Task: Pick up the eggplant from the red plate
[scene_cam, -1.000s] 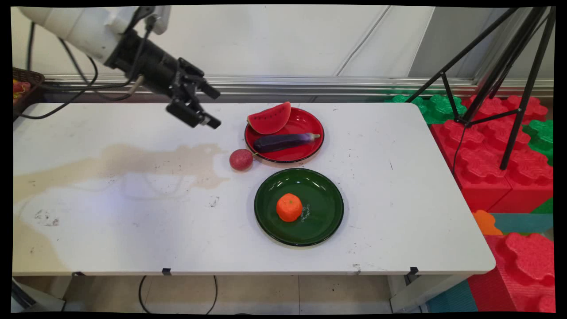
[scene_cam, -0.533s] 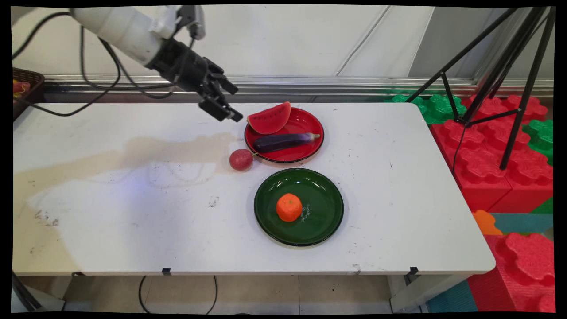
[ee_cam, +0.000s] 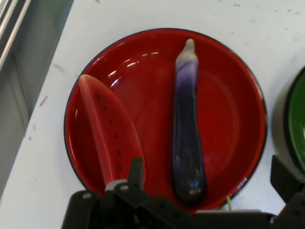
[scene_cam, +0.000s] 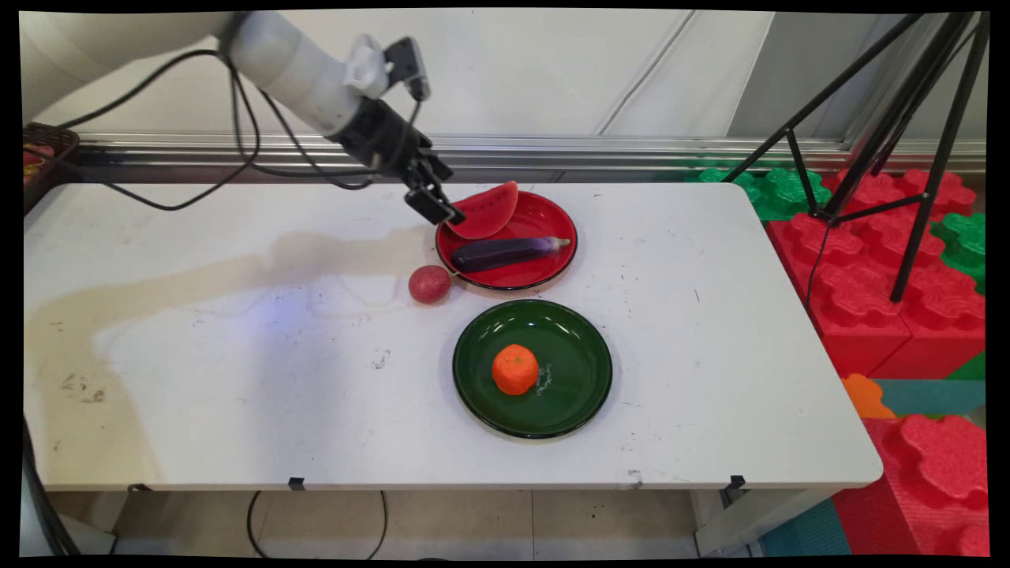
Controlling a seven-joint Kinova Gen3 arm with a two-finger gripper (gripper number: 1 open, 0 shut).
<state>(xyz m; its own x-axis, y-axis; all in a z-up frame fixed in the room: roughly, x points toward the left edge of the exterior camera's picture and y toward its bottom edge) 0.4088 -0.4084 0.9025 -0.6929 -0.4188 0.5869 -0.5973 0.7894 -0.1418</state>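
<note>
- the gripper (scene_cam: 439, 207) hangs with its fingers spread wide apart and nothing between them; in the hand view one finger (ee_cam: 136, 172) rises at lower left and the other at the far right edge, with the gripper (ee_cam: 209, 183) centred low in that picture.
- in the main view the fingertips sit at the left tip of the watermelon slice (scene_cam: 483, 213); whether a finger actually touches the slice is hard to tell from either view.
- the watermelon slice (ee_cam: 108, 138) leans along one side of the red plate (scene_cam: 552, 213), rind on the rim and red face with dark seeds turned inward.
- an eggplant (scene_cam: 505, 252) lies lengthwise across the middle of the same plate, apart from the slice; in the hand view the eggplant (ee_cam: 187, 138) points its pale stem end away from the gripper and its dark round end toward it.
- the red plate (ee_cam: 228, 109) has a thin black rim and rests flat on the white table (scene_cam: 237, 379).
- a small reddish round fruit (scene_cam: 430, 284) sits on the table just beside the red plate's left front edge.
- nearer the camera stands a green plate (scene_cam: 576, 355) with an orange (scene_cam: 515, 368) near its middle; the green plate (ee_cam: 298, 124) shows only as a sliver in the hand view.
- black cables loop from the white arm (scene_cam: 292, 59) above the table's back edge.
</note>
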